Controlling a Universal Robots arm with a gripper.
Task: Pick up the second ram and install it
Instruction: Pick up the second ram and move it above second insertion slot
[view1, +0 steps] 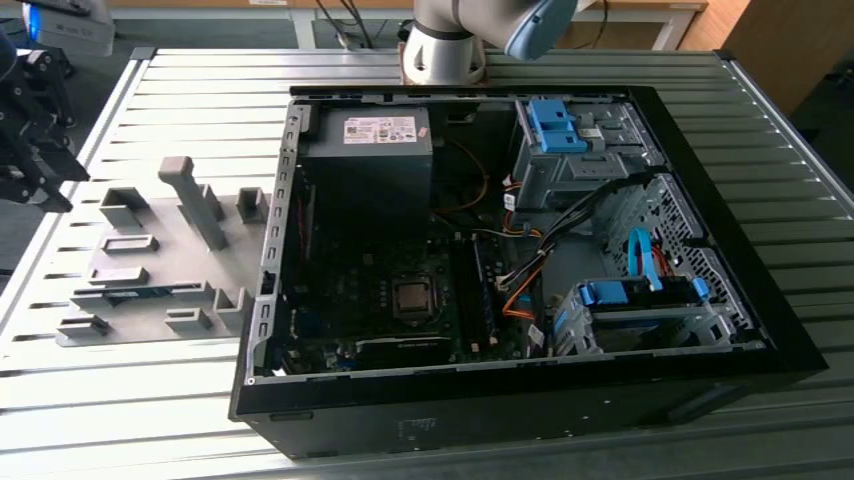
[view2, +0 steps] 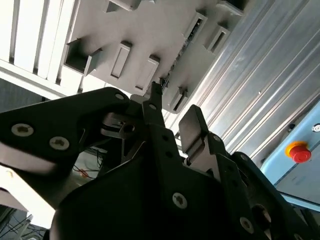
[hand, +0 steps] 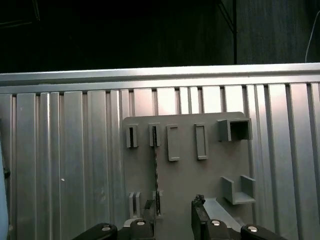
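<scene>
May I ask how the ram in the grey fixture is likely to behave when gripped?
The ram stands on its thin edge in slots of the fixture, so it would probably tip if pushed sideways. It looks thin and flat, so likely light and stiff but fragile.

Silver-grey arm base (view1: 447, 50) with light blue joint cap (view1: 541, 28); matte black gripper (view2: 172, 107), angular linked fingers (view2: 192, 125), round silver screw heads (view2: 179, 200) on its plates.

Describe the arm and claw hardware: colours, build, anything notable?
The arm has silver-grey tubular joints with light blue caps. The claw is matte black, a two-finger linkage type built from flat plates fastened with silver screws, ending in flat rectangular fingertips.
</scene>
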